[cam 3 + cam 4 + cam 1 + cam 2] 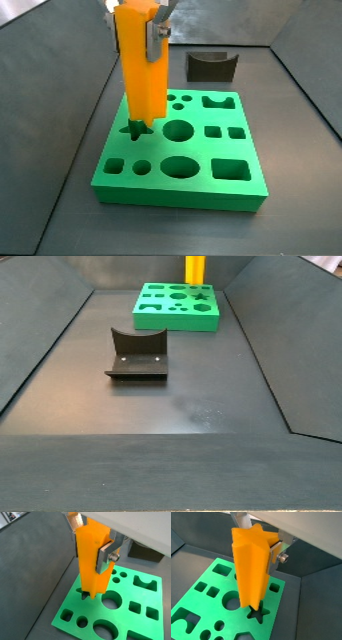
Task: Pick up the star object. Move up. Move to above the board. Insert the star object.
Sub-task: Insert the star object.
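The pincer [147,28] hangs over the left part of the green board [201,178], pointing straight down, and it is clamped on the upper part of the orange star object [140,75]. In both wrist views a flat silver finger [105,554] presses against one side of the prism, with a screw head showing on it [282,558]; the opposite finger is mostly hidden behind the orange plastic, so its contact is probably the same but cannot be confirmed.

The star object stands upright and its lower end hovers above the star-shaped hole [256,614] near the board's edge. In a wrist view the dark points of the hole spread out around the prism's foot [87,592], but the tip is still above the board.

The board lies flat on the dark tabletop [187,386], its top face cut with circles, squares and other shaped openings. In a side view only the lower part of the prism [197,269] shows above the board [178,306] at the far end. The fixture [136,354], a dark L-shaped bracket, stands well apart from the board, nearer that camera; it also appears behind the board [210,66].
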Tool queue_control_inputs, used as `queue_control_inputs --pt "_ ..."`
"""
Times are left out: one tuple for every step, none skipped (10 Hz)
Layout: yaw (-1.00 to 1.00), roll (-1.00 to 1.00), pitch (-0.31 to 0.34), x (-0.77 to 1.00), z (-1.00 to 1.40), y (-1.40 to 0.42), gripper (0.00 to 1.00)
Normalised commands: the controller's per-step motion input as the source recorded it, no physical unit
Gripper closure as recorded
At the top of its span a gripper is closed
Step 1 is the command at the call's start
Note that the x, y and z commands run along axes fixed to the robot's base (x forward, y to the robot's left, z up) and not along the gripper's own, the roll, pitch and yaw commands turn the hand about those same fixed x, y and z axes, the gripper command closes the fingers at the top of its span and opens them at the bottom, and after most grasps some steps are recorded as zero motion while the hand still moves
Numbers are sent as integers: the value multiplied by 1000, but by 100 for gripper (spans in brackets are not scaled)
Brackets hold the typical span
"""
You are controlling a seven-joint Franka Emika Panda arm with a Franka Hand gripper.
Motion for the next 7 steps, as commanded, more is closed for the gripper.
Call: queue_control_inputs --pt "51 0 0 -111 -211 169 100" --pt "0 40 0 -103 -246 100 100" --pt "-3 0 0 -63 -174 40 100" --pt "-23 0 0 -83 -154 0 100" --pt "-49 0 0 -103 -180 0 100" --pt "-160 0 0 -69 -243 0 100" --pt "-263 0 0 0 -271 0 100"
